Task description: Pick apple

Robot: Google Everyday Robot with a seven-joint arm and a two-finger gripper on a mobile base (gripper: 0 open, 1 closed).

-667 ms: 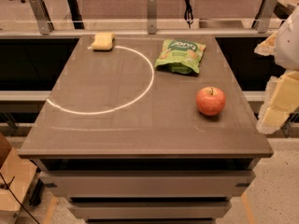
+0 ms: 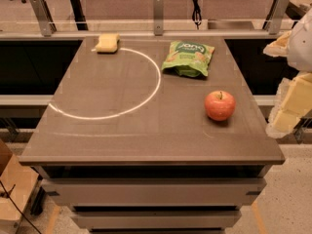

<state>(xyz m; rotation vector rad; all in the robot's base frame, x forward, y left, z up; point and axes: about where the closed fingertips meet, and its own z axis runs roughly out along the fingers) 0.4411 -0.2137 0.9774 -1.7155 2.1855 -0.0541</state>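
Observation:
The apple [image 2: 220, 105] is round and red-orange with a short dark stem. It sits upright on the brown table [image 2: 122, 130] near the right edge. My gripper [image 2: 287, 113] hangs at the far right of the camera view, just off the table's right edge, to the right of the apple and apart from it. It holds nothing that I can see.
A green snack bag [image 2: 188, 58] lies behind the apple. A yellow sponge [image 2: 107, 42] lies at the back left. A white curved line [image 2: 146, 94] is marked on the tabletop. A rail with metal posts [image 2: 157, 6] runs behind the table.
The gripper sits about where it was at the right edge. The apple, bag and sponge have not moved.

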